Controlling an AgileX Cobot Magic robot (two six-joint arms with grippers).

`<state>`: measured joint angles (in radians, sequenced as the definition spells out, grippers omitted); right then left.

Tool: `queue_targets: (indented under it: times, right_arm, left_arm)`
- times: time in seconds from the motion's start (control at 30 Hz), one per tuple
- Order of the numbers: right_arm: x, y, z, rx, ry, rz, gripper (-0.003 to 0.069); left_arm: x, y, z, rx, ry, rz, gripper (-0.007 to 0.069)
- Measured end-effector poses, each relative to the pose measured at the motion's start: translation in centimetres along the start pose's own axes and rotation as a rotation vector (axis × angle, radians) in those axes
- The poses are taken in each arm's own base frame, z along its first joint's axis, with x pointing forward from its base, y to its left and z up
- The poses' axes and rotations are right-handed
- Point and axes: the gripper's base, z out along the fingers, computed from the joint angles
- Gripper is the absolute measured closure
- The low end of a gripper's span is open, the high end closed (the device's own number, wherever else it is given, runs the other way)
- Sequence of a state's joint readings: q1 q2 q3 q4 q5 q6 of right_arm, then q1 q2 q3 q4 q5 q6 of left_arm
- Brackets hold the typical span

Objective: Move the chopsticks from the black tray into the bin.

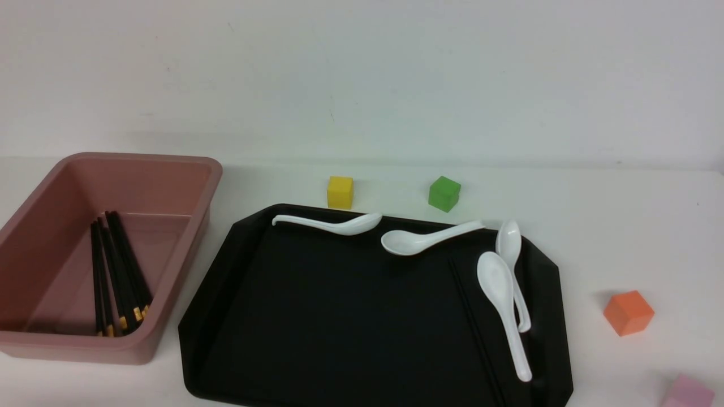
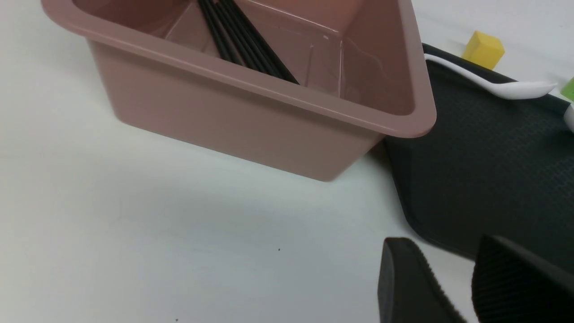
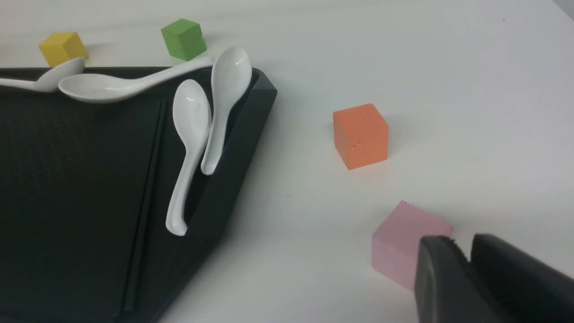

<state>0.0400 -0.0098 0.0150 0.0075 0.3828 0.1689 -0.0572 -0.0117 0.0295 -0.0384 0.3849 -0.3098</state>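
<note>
A bundle of thin black gold-banded chopsticks (image 1: 116, 271) is lying in the deep dusty-pink plastic bin (image 1: 186, 265), one last black chopstick (image 1: 472, 322) is waiting on the flat matte-black tray (image 1: 339, 316) beside the white soup spoons (image 1: 500, 294), so the left gripper (image 2: 453, 278) is hovering narrowly parted and empty, the right gripper (image 3: 468, 264) nearly closed on nothing.

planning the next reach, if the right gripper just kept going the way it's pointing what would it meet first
Most likely the pink cube: it sits right ahead of the right gripper, whose fingertips already overlap its near edge in the right wrist view. Beyond it lies the orange cube. Depth is unclear, so the gripper might pass above it.
</note>
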Motion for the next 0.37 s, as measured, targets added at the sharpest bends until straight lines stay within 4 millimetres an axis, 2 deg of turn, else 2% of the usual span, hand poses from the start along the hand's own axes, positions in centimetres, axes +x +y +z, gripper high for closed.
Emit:
queue_targets:
  times: [0.37]
  right_arm:
    - [0.00, 0.00, 0.00, 0.000, 0.000, 0.000, 0.0529]
  left_arm:
    - [0.00, 0.00, 0.00, 0.000, 0.000, 0.000, 0.0386]
